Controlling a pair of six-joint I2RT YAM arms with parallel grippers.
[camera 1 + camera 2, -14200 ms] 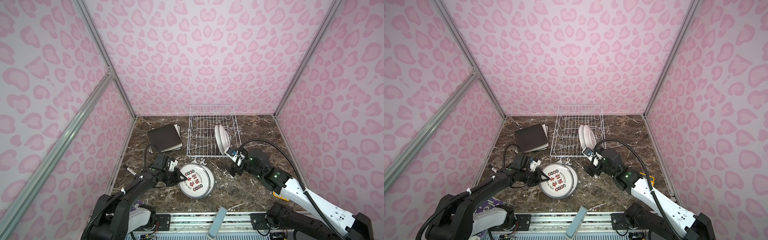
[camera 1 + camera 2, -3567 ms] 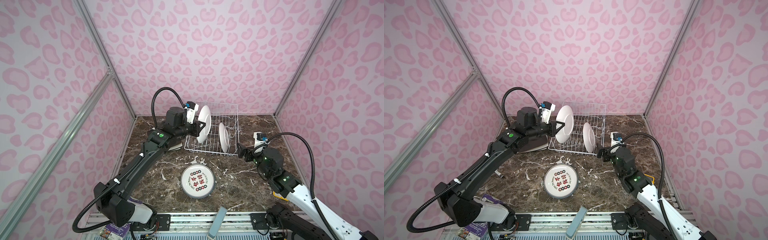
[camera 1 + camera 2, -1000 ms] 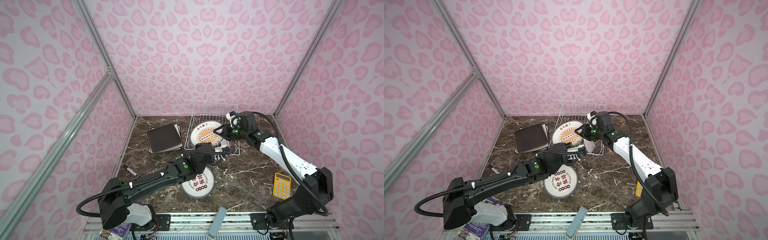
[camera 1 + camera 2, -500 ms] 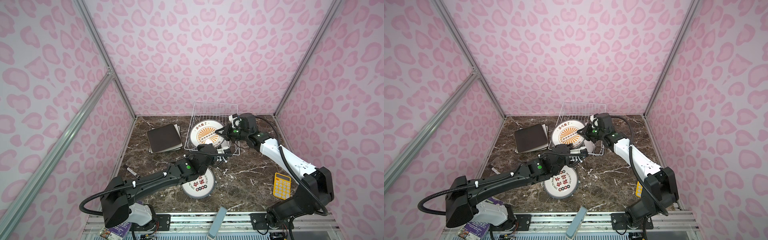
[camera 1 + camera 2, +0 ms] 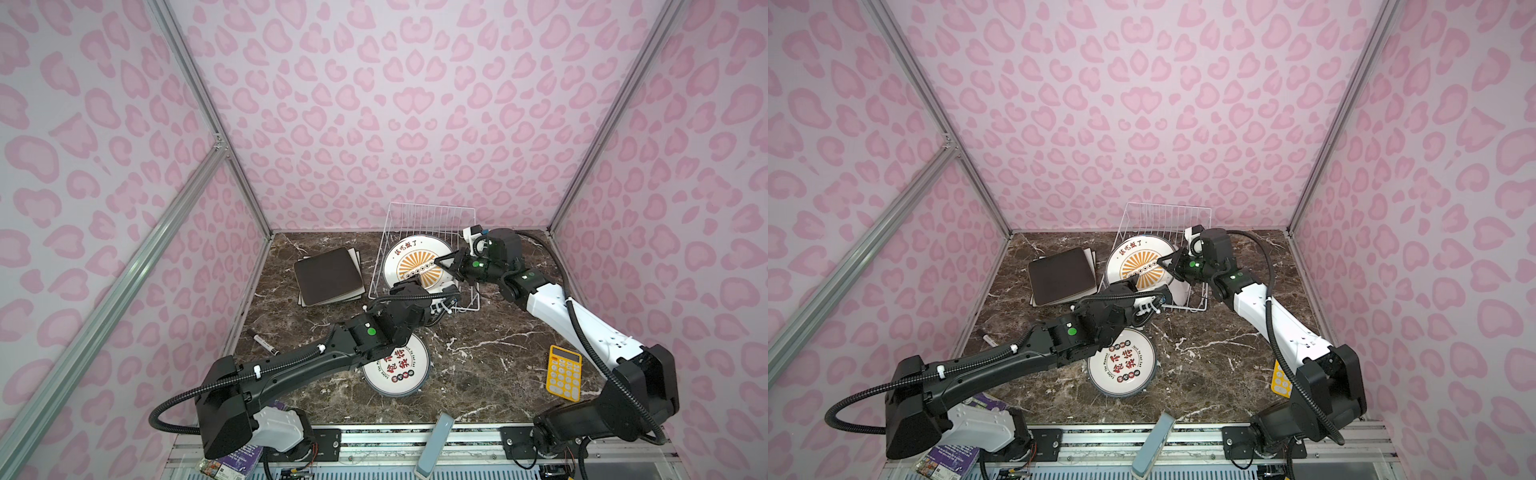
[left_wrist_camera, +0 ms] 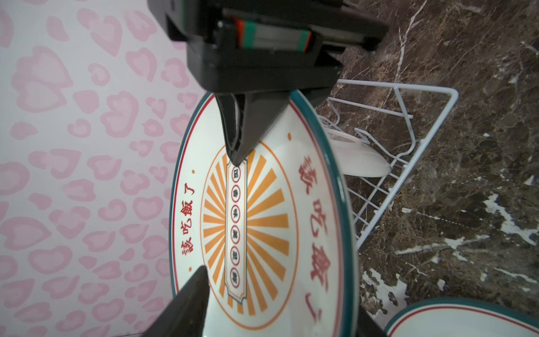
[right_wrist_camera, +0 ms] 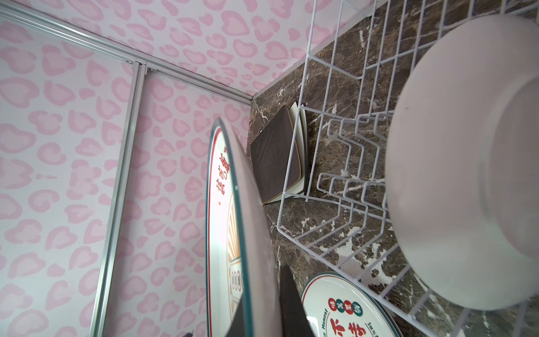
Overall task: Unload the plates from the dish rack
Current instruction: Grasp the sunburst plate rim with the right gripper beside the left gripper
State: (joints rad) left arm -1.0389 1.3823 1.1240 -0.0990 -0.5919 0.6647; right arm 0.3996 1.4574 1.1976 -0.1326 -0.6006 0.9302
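Observation:
A round plate with an orange sunburst (image 5: 415, 266) (image 5: 1138, 266) hangs upright over the left part of the white wire dish rack (image 5: 428, 216) (image 7: 335, 146). My right gripper (image 5: 441, 262) (image 7: 256, 306) is shut on its right rim. My left gripper (image 5: 411, 287) (image 6: 280, 306) straddles the plate's lower rim with its jaws open. Another white plate (image 7: 466, 160) (image 6: 358, 157) stands in the rack, its back showing. Round printed plates (image 5: 399, 370) (image 5: 1125, 365) lie stacked on the table in front. Left of the rack lies a stack of square plates with the dark brown plate (image 5: 328, 276) on top.
A yellow calculator (image 5: 564, 372) lies at the front right beside my right arm. A black marker (image 5: 262, 341) lies at the left near the wall. Pink patterned walls close in the marble table (image 5: 478, 357) on three sides.
My left gripper's jaws have come open at the sunburst plate's lower rim. My right gripper has closed on the plate's right rim and stays there; the plate has hardly moved.

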